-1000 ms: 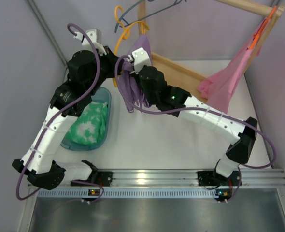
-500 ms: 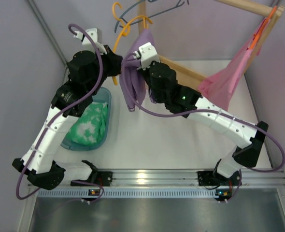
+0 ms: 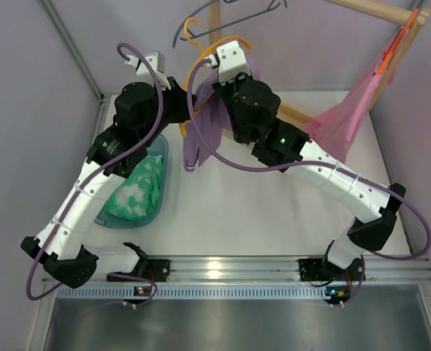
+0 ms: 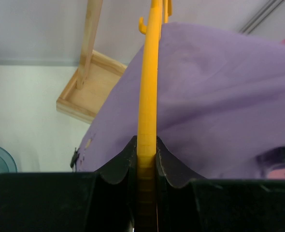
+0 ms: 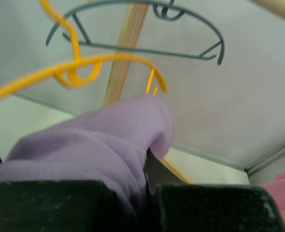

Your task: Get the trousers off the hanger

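Observation:
The lilac trousers [image 3: 201, 131] hang bunched between my two arms below the yellow-orange hanger [image 3: 201, 58]. My left gripper [image 4: 146, 154] is shut on the hanger's yellow arm [image 4: 147, 96], with the trousers [image 4: 220, 106] draped just beyond it. My right gripper [image 5: 147, 188] is shut on a fold of the trousers [image 5: 94, 150] and holds it up beside the hanger [image 5: 84, 65]. In the top view the right gripper [image 3: 219, 88] is raised near the rack, close to the left gripper [image 3: 185, 110].
A grey-blue hanger [image 3: 223, 14] hangs on the wooden rack [image 3: 376, 11], also in the right wrist view [image 5: 147, 29]. A pink garment [image 3: 347, 117] hangs at the right. A teal basin [image 3: 159, 157] holds green-and-white cloth [image 3: 135, 190] at left.
My right gripper has risen and moved toward the rack with the trousers, lifting the cloth. My left gripper moved slightly right with the hanger.

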{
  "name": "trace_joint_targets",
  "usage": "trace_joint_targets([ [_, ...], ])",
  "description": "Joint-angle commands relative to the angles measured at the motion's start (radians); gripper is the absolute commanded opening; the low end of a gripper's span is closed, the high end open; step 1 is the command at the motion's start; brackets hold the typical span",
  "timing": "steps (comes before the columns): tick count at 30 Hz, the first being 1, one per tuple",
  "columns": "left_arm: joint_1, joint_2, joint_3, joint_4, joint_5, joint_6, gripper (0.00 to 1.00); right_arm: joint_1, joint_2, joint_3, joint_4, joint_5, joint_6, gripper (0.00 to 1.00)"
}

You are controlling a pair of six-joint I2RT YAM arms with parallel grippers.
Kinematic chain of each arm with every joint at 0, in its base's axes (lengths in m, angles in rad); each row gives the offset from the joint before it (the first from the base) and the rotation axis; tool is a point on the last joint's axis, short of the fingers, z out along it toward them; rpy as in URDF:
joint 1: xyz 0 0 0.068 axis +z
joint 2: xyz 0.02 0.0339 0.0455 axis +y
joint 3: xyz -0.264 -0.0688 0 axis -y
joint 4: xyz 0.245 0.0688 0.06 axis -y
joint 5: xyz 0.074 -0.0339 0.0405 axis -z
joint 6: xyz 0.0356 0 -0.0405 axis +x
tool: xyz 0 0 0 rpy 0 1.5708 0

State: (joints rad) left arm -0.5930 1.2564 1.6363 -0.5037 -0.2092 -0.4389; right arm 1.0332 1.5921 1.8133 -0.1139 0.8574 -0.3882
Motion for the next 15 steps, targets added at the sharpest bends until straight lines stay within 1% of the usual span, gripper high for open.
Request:
trace_joint_targets([
  [1,0.012,-0.049,-0.047,0.071,-0.002,-0.034,0.0,-0.004,-0.008,0.178,0.203,0.068,-0.087,0.0],
  [5,0.012,-0.063,-0.085,0.062,-0.012,-0.041,0.0,-0.004,-0.014,0.199,0.281,0.071,-0.118,0.0],
  [10,0.012,-0.068,-0.141,0.06,-0.028,-0.055,0.0,-0.001,-0.024,0.216,0.353,0.034,-0.179,0.0],
  [15,0.012,-0.081,-0.222,0.057,-0.061,-0.072,0.0,0.005,0.023,0.311,0.439,0.023,-0.297,0.0],
])
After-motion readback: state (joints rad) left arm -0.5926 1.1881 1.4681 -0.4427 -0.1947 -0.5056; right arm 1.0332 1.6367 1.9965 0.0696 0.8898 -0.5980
